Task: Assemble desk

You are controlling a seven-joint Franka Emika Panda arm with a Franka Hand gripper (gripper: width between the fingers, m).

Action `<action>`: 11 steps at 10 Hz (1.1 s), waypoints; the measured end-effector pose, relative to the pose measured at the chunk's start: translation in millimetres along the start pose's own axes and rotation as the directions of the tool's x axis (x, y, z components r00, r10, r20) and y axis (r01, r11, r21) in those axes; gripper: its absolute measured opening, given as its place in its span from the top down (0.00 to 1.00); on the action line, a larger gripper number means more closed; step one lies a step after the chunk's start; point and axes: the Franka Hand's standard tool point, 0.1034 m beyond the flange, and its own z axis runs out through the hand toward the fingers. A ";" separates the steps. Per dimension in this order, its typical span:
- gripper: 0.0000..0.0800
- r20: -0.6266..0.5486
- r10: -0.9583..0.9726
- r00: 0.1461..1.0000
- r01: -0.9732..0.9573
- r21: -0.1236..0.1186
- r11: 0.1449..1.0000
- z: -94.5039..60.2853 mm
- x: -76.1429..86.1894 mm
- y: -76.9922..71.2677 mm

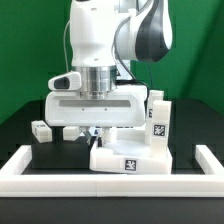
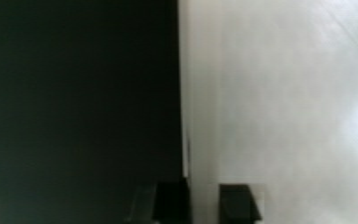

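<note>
At the exterior view's lower left, a loose leg (image 1: 40,129) is lying on the dark table (image 1: 15,130). At centre the gripper (image 1: 90,133) is hanging low beside the tabletop (image 1: 128,152) — its fingers (image 2: 171,203) are standing close together, but whether they are pinching the rim cannot be told. At right, an upright leg (image 1: 158,115) is standing at the tabletop's end. Judged step: positioning the tabletop; the next move is calling for a firm hold. No writing is showing — only square markers (image 1: 130,166).

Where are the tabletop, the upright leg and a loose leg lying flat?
tabletop (image 1: 110,160): exterior view, front face beside its marker.
upright leg (image 1: 158,113): exterior view, its marker-bearing side.
loose leg (image 1: 42,129): exterior view, its upper face.
</note>
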 end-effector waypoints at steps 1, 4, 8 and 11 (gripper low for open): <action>0.92 0.007 -0.067 0.998 0.068 -0.004 0.998 1.6 -2.4 1.5; 0.92 0.019 -0.275 0.961 0.276 -0.033 0.961 -6.5 19.4 -23.1; 0.92 0.003 -0.472 0.882 0.471 -0.066 0.880 -0.3 25.7 -36.8; 0.92 0.030 -0.740 0.672 0.740 -0.069 0.669 0.6 28.7 -13.0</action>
